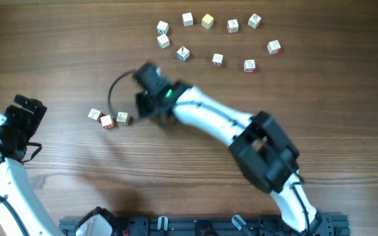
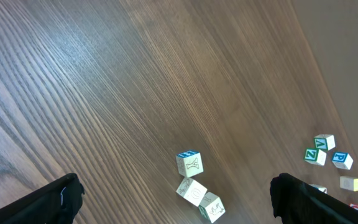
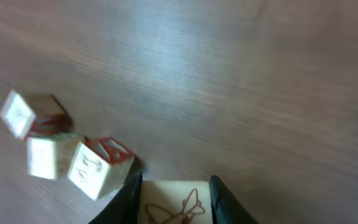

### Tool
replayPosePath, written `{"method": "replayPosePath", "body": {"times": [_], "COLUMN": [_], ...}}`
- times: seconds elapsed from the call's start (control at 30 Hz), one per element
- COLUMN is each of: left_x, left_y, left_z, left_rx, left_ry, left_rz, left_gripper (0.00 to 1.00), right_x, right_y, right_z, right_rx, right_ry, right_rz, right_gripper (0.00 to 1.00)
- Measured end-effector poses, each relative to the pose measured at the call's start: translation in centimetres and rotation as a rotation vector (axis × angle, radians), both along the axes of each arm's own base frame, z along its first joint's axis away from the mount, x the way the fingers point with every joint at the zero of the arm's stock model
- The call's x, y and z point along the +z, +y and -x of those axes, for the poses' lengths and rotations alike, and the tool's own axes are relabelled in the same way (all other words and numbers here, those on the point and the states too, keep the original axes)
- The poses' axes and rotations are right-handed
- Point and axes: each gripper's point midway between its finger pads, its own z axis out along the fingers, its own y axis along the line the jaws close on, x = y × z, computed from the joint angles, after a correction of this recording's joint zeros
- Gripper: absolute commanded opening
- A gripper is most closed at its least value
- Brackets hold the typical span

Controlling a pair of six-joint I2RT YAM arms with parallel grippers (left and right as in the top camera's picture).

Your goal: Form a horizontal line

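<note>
The horizontal line (image 1: pixel 108 121) is not done yet. It is only three little cubes, and they sit just to the left of the right gripper (image 3: pixel 174 200), almost touching its left finger (image 3: pixel 131 198). The three cubes touch each other, but the row is bent, not straight.

The right gripper is pinched narrow on a fourth cube (image 3: pixel 168 211). One finger is on each flat side, and a red drawing shows on the face between them. The cube sits low, close to the table (image 3: pixel 247 81), or on it; I cannot tell which.

I think these cubes are light, hard and smooth. They will not squash or break, but they slide and spin very easily. One small bump from a finger could knock the row apart. The best place to hold a cube is on two flat sides across from each other, not on the corners. The side that meets the row should stay bare.

The right arm (image 1: pixel 215 118) reaches far out over the table, bent at the elbow, with its wrist tipped down.

The left gripper (image 1: pixel 23 123) is well off to the left, wide apart and holding nothing.

The loose cubes (image 1: pixel 217 60) lie far beyond the right gripper.
</note>
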Motion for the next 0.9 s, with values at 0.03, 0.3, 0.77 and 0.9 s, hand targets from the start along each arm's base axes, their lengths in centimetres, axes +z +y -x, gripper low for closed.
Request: {"method": "replayPosePath", "body": {"times": [0.03, 0.3, 0.77, 0.9], "left_x": [0.0, 0.0, 0.0, 0.0], "left_y": [0.0, 0.0, 0.0, 0.0], "left_z": [0.0, 0.0, 0.0, 0.0], "left_rx": [0.000, 0.000, 0.000, 0.000], "left_ry": [0.000, 0.000, 0.000, 0.000], "left_rz": [0.000, 0.000, 0.000, 0.000], "left_gripper": [1.00, 1.00, 1.00, 1.00], "right_x": [-0.7, -2.0, -1.9, -1.3], "right_y": [0.4, 1.9, 1.5, 1.6], "right_z": [0.6, 1.4, 1.0, 1.0], "right_rx": [-0.011, -0.131, -0.175, -0.152], "right_ry": [-0.011, -0.124, -0.135, -0.142], "right_rz": [0.005, -0.028, -0.024, -0.028], "right_gripper": [0.07, 0.29, 0.66, 0.84]}}
